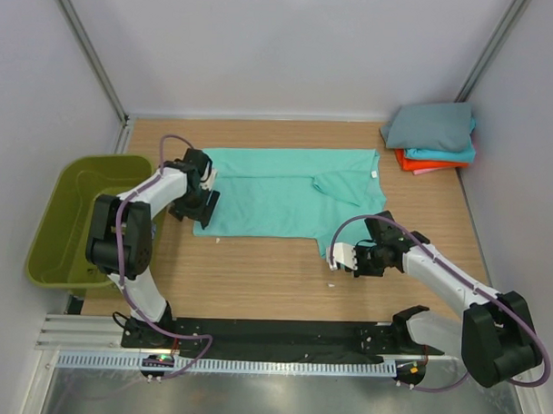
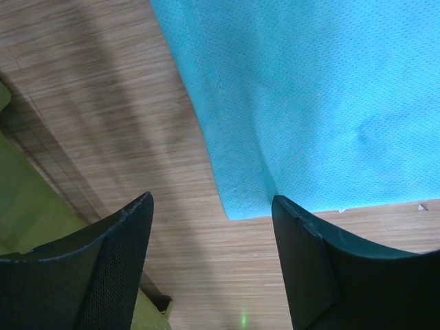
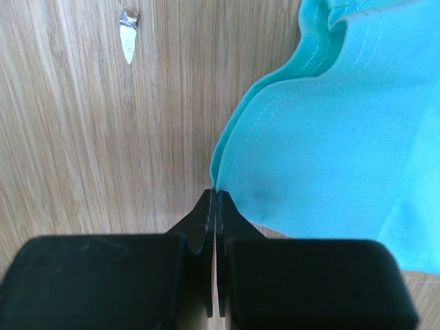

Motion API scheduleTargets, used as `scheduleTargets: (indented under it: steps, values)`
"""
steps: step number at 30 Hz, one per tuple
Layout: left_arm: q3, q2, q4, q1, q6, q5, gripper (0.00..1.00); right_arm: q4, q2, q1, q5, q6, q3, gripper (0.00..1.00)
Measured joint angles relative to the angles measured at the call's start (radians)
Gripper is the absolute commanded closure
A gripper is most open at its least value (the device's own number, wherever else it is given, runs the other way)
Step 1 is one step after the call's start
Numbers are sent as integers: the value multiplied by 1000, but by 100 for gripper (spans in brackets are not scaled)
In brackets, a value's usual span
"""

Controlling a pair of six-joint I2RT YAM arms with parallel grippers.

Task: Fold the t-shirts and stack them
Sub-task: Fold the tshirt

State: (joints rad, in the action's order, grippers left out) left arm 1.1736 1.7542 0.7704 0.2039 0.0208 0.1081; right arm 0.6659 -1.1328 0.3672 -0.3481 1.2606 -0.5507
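A mint green t-shirt (image 1: 277, 193) lies spread on the wooden table, its right part folded over and rumpled. My left gripper (image 1: 204, 209) is open at the shirt's near left corner; in the left wrist view its fingers (image 2: 124, 234) straddle that corner (image 2: 237, 206) just above the wood. My right gripper (image 1: 337, 254) is shut on the shirt's near right edge; in the right wrist view the closed tips (image 3: 216, 194) pinch the hem of the cloth (image 3: 323, 151). Folded grey (image 1: 431, 126), cyan (image 1: 446, 155) and orange-red (image 1: 422, 164) shirts are stacked at the back right.
An olive-green plastic basket (image 1: 67, 218) stands off the table's left edge, close to my left arm. A small white scrap (image 3: 128, 41) lies on the wood near my right gripper. White walls close in the back and sides.
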Motion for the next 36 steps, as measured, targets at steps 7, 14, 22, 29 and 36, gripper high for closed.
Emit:
scheduleTargets:
  steps: [7, 14, 22, 29, 36]
  values:
    - [0, 0, 10, -13, -13, -47, 44, -3, 3, 0, 7, -14, 1, 99]
    - [-16, -19, 50, -40, -23, -129, 45, -13, 2, 0, 15, -26, 2, 98]
    - [-42, -49, 59, -48, -40, -195, 49, -23, -20, 0, 25, -37, 3, 98]
    - [-42, -21, 57, -60, -44, -229, 50, -36, -35, 0, 33, -56, 3, 99]
    - [-40, 46, 56, -80, -43, -238, 56, -45, -41, 0, 40, -71, 3, 98]
